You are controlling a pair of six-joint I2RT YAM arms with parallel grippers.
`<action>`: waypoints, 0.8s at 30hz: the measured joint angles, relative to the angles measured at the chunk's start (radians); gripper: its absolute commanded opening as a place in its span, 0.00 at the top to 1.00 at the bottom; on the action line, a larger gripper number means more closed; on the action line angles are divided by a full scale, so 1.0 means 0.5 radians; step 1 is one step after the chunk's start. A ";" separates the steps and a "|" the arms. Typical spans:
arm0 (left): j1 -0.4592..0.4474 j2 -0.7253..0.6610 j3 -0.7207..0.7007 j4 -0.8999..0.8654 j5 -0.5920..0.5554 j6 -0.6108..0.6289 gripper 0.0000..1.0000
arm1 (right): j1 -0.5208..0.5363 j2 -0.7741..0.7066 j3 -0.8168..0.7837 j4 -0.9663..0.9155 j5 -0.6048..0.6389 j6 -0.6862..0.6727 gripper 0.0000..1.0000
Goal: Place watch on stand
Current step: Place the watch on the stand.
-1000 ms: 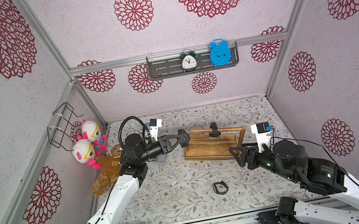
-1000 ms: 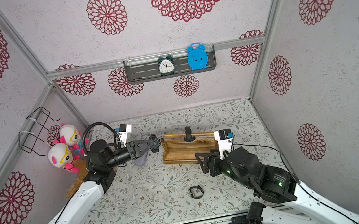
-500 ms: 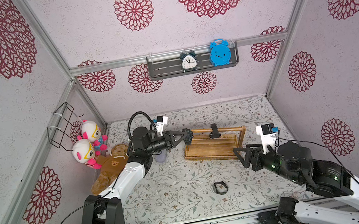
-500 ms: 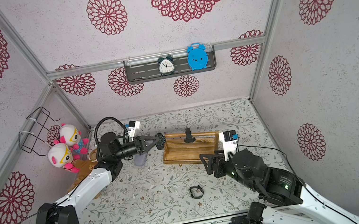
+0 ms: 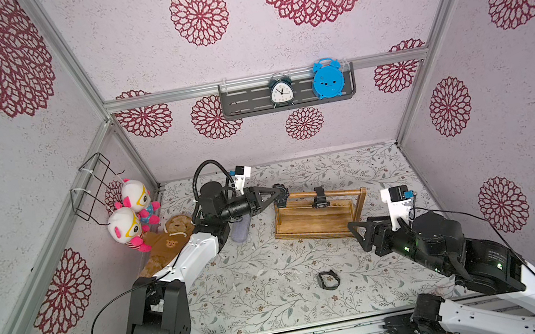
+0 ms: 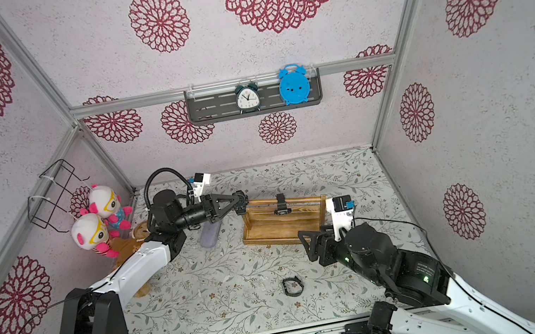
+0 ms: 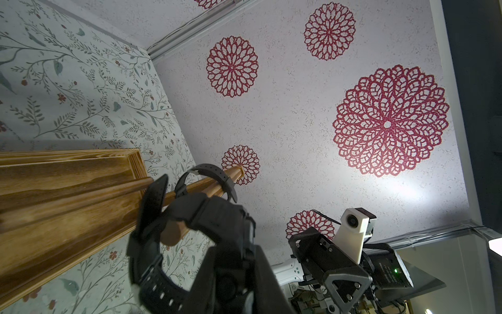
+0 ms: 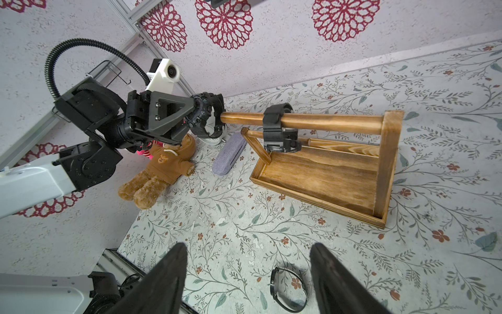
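The room is a booth of pale walls printed with red rosettes, and its table point(image 5: 265, 287) wears a leaf-and-flower cloth. The stand point(image 5: 305, 222) sits mid-table toward the far edge, its round bar point(image 8: 326, 123) running lengthwise along that edge, left to right. The bar's left end pokes free past the upright, and that looks like the only way on.

The left gripper point(image 5: 282, 193), much the nearer of the two, is right at that end, clamped on a chunky black watch point(image 8: 209, 114). From the left wrist, the strap loop faces the bar end-on and the wooden tip point(image 7: 171, 233) shows framed inside it. I judge the loop is just at the mouth of the bar, and the coming move is a straight slide rightward along the bar's axis. Whether strap and wood touch I cannot tell.

The right gripper point(image 8: 244, 271) hangs open and empty over the table's right side, near a thin watch point(image 5: 328, 279) lying flat. Another strapped watch point(image 5: 319, 197) already hangs mid-bar.
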 measured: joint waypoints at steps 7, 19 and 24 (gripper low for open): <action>-0.010 0.053 0.002 0.075 -0.002 -0.094 0.95 | 0.000 0.001 -0.001 0.001 -0.001 0.000 0.26; -0.098 0.171 0.140 0.111 -0.011 -0.177 0.94 | 0.000 -0.040 -0.056 -0.005 -0.001 0.026 0.26; -0.138 0.190 0.161 0.106 -0.027 -0.190 0.92 | 0.000 -0.063 -0.065 -0.014 0.000 0.036 0.26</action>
